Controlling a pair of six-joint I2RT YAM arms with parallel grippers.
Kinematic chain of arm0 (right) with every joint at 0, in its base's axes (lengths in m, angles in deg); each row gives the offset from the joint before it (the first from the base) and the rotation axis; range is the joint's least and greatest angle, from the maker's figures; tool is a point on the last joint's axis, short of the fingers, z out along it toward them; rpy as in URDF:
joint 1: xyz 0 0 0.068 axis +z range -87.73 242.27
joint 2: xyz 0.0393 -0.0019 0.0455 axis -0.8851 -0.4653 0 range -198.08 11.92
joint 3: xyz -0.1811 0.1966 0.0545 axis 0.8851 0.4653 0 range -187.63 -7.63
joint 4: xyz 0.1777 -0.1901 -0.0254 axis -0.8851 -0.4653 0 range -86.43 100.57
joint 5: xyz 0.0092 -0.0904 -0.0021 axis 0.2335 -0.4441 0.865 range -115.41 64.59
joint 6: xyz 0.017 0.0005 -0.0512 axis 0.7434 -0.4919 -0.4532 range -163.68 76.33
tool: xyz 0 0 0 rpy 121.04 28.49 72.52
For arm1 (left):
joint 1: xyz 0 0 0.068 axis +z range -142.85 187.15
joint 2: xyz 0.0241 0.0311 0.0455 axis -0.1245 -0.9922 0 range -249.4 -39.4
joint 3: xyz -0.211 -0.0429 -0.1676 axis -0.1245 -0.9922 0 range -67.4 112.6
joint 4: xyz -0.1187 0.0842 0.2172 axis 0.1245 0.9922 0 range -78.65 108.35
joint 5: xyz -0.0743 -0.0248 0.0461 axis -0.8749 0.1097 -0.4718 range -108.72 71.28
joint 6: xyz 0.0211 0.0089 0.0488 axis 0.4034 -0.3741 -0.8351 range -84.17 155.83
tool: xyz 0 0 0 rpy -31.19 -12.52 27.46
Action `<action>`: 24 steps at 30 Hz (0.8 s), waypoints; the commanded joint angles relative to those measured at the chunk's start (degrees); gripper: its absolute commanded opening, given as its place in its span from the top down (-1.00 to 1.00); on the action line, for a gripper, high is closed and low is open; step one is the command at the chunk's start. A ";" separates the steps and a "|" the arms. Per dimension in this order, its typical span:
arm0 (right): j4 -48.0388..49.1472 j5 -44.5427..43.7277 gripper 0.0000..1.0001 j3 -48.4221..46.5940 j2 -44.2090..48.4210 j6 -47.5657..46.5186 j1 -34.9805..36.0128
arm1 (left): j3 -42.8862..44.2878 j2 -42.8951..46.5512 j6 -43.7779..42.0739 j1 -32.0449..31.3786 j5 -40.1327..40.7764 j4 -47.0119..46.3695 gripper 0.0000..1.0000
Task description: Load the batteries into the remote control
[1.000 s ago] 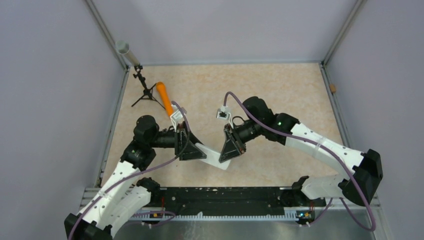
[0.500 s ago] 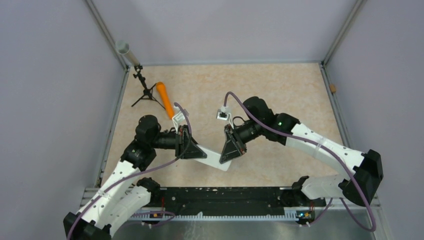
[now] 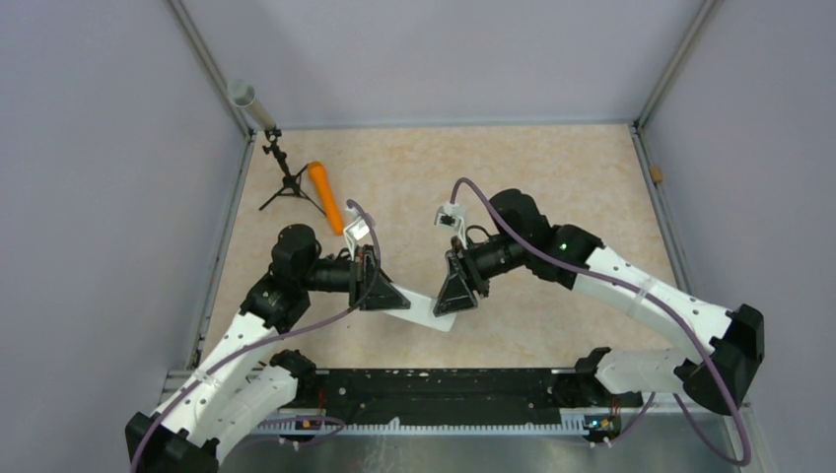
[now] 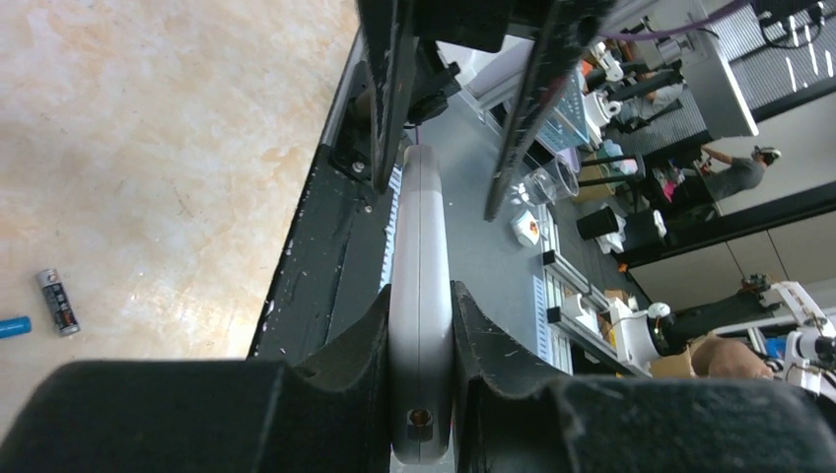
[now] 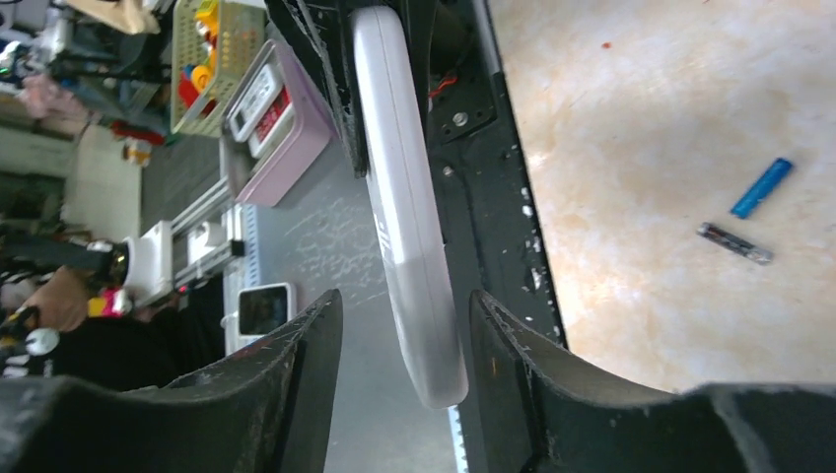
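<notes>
The white remote control [image 3: 430,314] hangs edge-on above the table's near part, between the two grippers. My left gripper [image 3: 393,296] is shut on its left end; in the left wrist view both pads press the remote control [image 4: 419,227] inside the left gripper [image 4: 419,305]. My right gripper [image 3: 456,293] is open around the other end; in the right wrist view the remote control [image 5: 394,168] sits between the spread jaws of the right gripper [image 5: 406,301] with gaps on both sides. On the table lie a blue battery [image 5: 761,187] and a dark battery [image 5: 734,243], also the dark battery [image 4: 56,302] and blue battery [image 4: 12,326].
An orange cylinder [image 3: 325,195] lies at the back left beside a small black tripod [image 3: 286,179] and a grey tube [image 3: 248,101]. A black rail [image 3: 434,386] runs along the near edge. Grey walls enclose the table on three sides.
The left gripper has closed onto the remote's left end. The right gripper, shut on the other end before, has opened and let go; its wrist has shifted slightly.
</notes>
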 commanded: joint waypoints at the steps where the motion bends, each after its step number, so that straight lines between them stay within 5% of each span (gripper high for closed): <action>1: 2.51 -8.88 -0.04 1.24 4.99 3.66 -0.66 | 2.08 0.21 -0.24 -0.23 4.60 0.22 1.00; 12: 15.22 -22.18 -0.18 13.98 15.31 17.24 -0.62 | -0.20 3.42 6.54 -0.17 15.38 -4.45 1.00; 24: 25.32 -28.61 -0.12 20.41 21.36 25.48 -0.63 | -4.63 3.83 14.80 -0.12 15.86 -15.56 1.00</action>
